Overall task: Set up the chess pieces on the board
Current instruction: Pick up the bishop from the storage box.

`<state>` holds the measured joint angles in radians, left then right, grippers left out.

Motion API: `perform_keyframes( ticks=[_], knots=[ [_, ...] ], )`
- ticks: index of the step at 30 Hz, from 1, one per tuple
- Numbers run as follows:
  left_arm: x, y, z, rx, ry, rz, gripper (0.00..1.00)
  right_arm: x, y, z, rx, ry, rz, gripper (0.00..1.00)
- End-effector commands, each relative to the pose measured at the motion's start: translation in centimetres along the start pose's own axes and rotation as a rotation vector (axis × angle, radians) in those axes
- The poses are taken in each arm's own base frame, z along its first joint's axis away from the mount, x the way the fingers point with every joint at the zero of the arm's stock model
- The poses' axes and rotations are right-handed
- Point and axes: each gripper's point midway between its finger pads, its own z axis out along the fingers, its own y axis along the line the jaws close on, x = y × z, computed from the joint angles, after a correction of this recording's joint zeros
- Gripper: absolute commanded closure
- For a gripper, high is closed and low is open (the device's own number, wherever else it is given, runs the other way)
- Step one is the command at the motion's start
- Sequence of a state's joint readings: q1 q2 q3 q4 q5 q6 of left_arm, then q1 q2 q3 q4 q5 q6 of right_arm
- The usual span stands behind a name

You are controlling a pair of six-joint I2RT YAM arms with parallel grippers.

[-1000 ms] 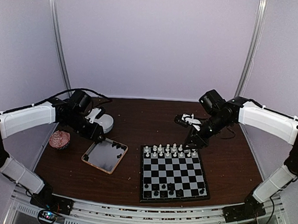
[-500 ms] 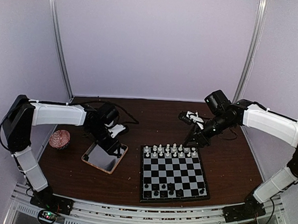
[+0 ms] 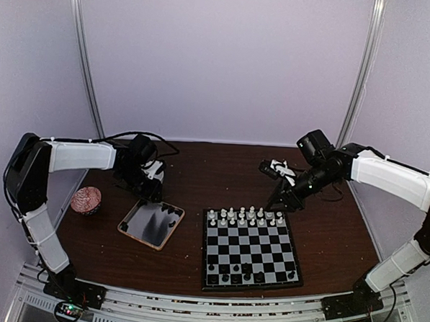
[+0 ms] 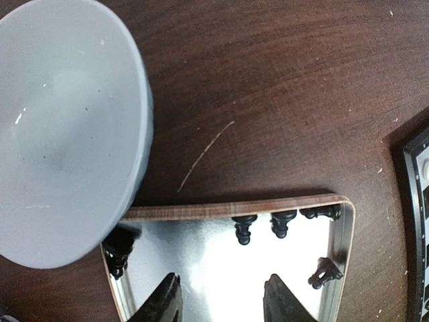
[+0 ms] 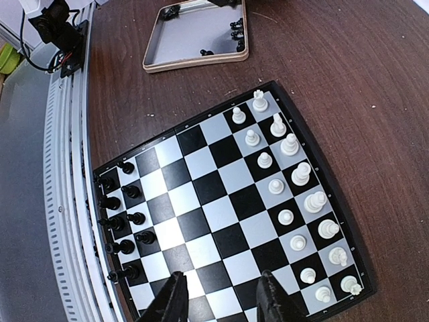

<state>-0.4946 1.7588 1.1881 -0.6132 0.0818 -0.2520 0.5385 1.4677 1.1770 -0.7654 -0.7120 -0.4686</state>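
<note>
Over the wood-rimmed tray the left gripper hangs with jaws apart, holding nothing. Loose black pieces lie in the tray, next to a white bowl. The right gripper is spread too and empty, over the board's far right edge. White pieces fill the two far rows; standing black pieces are on the near rows.

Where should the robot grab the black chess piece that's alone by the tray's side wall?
Best by its narrow middle, coming straight down. The black piece seems tipped over close to the tray wall, leaving little room on that side, so the open left gripper should probably close across it with fingers lined up along the wall.
</note>
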Motion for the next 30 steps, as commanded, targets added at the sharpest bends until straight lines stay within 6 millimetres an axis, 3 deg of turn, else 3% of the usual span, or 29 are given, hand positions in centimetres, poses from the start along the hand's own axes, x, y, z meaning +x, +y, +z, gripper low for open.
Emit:
perform_keyframes(
  ticks=[1,7,15,24,30],
  knots=[
    [-2.2,0.1,-0.2,-0.037,-0.068,-0.054,0.58,-0.1,0.1,-0.1,-0.011,-0.011,-0.009,0.64],
    [-0.8,2.5,-0.3,-0.167,-0.038,-0.109,0.56,0.0,0.0,0.0,-0.009,-0.008,-0.006,0.64],
    [1.4,3.6,0.7,-0.221,0.015,-0.137,0.49,0.1,0.0,0.3,-0.027,-0.001,0.003,0.64],
    [1.2,3.5,2.1,-0.205,0.034,-0.114,0.5,0.2,0.0,0.3,-0.028,0.003,0.006,0.65],
    [1.1,4.6,2.5,-0.221,0.035,-0.131,0.48,0.3,0.0,0.3,-0.027,0.007,0.006,0.65]
  ],
)
